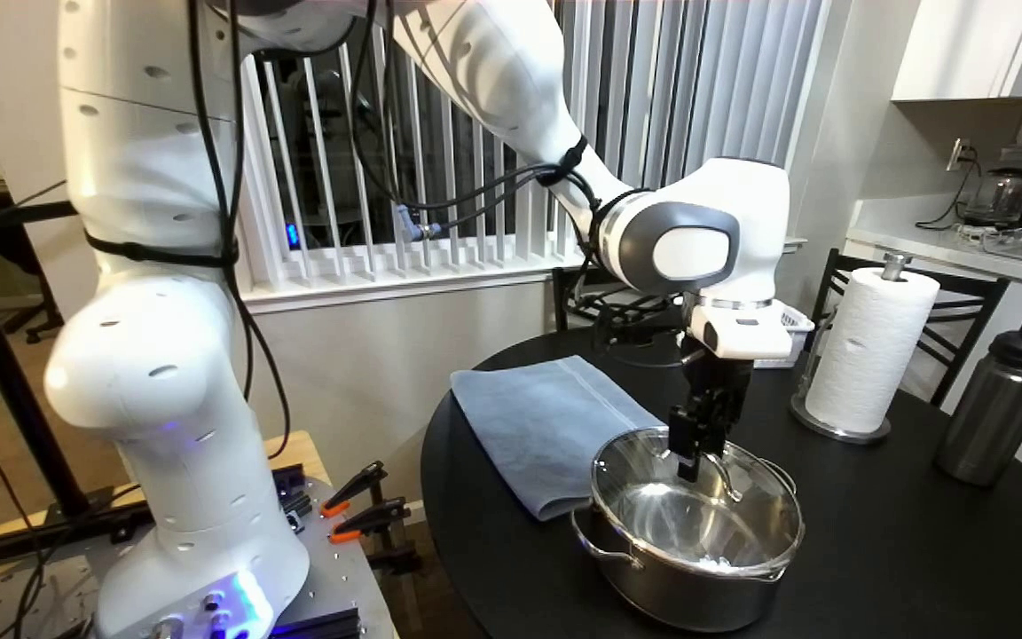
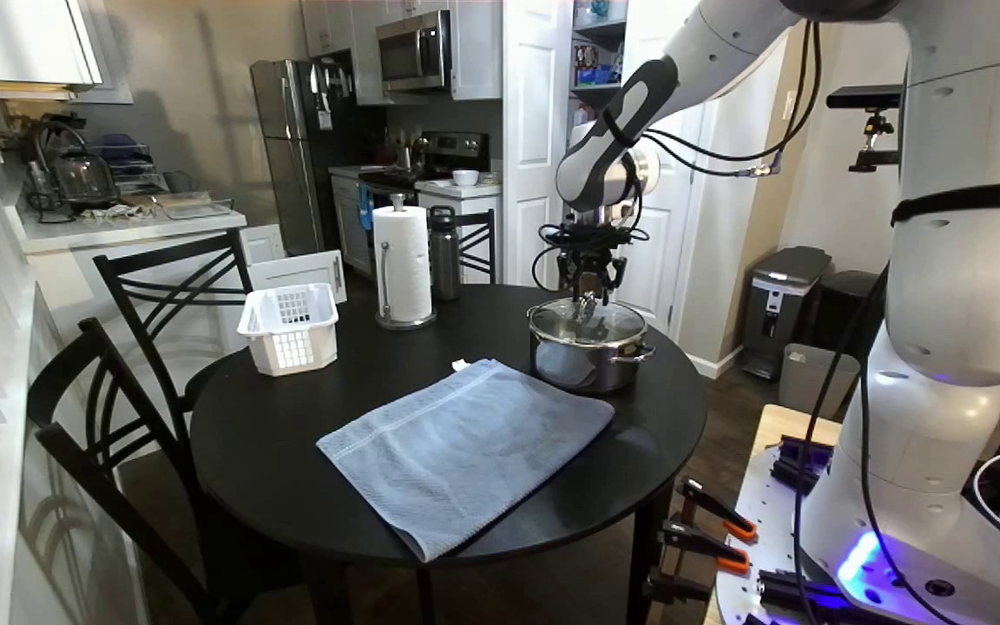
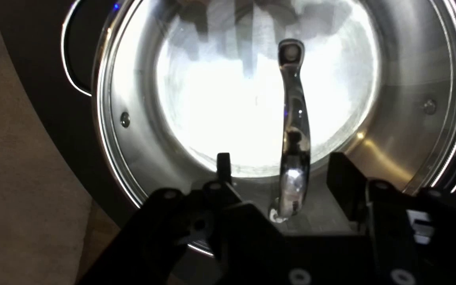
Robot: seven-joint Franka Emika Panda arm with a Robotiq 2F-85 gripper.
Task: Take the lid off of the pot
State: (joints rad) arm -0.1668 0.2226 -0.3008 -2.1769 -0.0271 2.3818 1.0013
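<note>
The glass lid (image 1: 648, 488) with a metal rim rests on the shiny steel pot (image 1: 688, 599). The lid (image 2: 621, 328) also sits flat on the pot (image 2: 574, 366) in an exterior view. Its handle (image 3: 296, 122) is a shiny metal arch, plain in the wrist view. My black gripper (image 3: 278, 172) is open, with one finger on each side of the handle near one end and gaps on both sides. In both exterior views the gripper (image 1: 693, 466) (image 2: 589, 295) points down at the lid's middle. Contact between fingertips and glass cannot be told.
A blue-grey cloth (image 1: 546, 426) lies beside the pot on the round black table (image 2: 292, 486). A paper towel roll (image 1: 870, 351), a dark metal bottle (image 1: 999, 408) and a white basket (image 2: 292, 330) stand farther off. The pot's side handles (image 1: 604, 546) stick out.
</note>
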